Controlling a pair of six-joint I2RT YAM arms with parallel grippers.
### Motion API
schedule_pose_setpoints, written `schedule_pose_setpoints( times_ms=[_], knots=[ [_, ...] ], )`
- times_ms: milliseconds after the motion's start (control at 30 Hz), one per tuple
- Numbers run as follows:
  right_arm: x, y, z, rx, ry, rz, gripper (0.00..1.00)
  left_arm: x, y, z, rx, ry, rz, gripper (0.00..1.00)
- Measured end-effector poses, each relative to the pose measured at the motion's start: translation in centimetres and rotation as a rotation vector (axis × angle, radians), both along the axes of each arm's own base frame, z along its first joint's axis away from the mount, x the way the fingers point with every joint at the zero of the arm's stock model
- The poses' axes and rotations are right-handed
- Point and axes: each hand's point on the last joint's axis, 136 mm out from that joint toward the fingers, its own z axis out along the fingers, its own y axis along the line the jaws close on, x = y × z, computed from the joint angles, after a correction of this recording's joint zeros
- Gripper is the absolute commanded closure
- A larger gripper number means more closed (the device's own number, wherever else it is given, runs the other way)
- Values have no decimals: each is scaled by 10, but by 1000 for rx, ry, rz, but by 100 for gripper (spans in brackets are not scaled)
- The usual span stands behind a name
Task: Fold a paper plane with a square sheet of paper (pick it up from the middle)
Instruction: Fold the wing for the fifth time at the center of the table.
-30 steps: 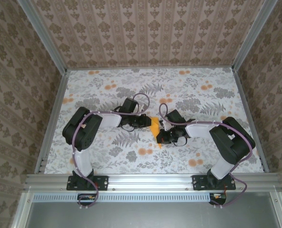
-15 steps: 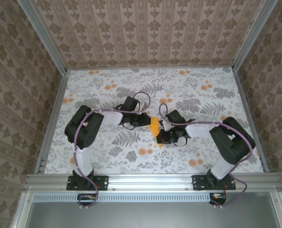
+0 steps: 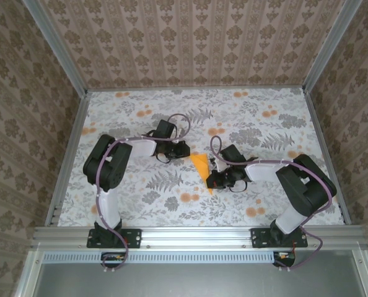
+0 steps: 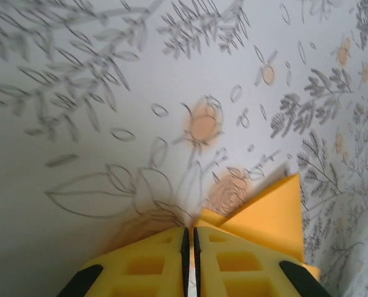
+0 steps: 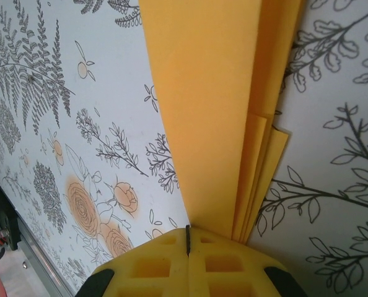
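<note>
Left gripper [image 3: 186, 152] backed off leftward from the paper plane [image 3: 201, 166], jaws near-together on nothing I can see. Right gripper [image 3: 212, 180] is pinched on its layered edge, mid-table. Light, floppy, creases easily, so I'd grip across the stacked folds.

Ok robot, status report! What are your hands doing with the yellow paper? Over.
Right gripper shut on the folded paper. Left gripper slightly open, holding nothing, paper just beside it. Nothing in the way.
</note>
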Motion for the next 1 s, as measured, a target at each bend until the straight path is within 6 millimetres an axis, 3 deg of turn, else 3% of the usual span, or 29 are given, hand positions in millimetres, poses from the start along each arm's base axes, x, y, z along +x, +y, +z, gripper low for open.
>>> schedule_pose_setpoints(
  times_ms=[300, 433, 567, 767, 1000],
  knots=[
    [1, 1, 1, 5, 24, -25, 100, 18, 18, 12, 54, -42, 49, 85],
    [5, 5, 2, 10, 49, -47, 100, 6, 11, 43, 20, -100, 34, 87],
    [10, 8, 2, 12, 64, -66, 100, -22, -14, 62, -46, -133, -25, 89],
    [14, 10, 2, 17, 70, -80, 100, -69, -49, 46, -76, -57, -115, 94],
    [14, 10, 2, 18, 76, -89, 100, -86, -62, 14, -78, 58, -122, 95]
  ],
)
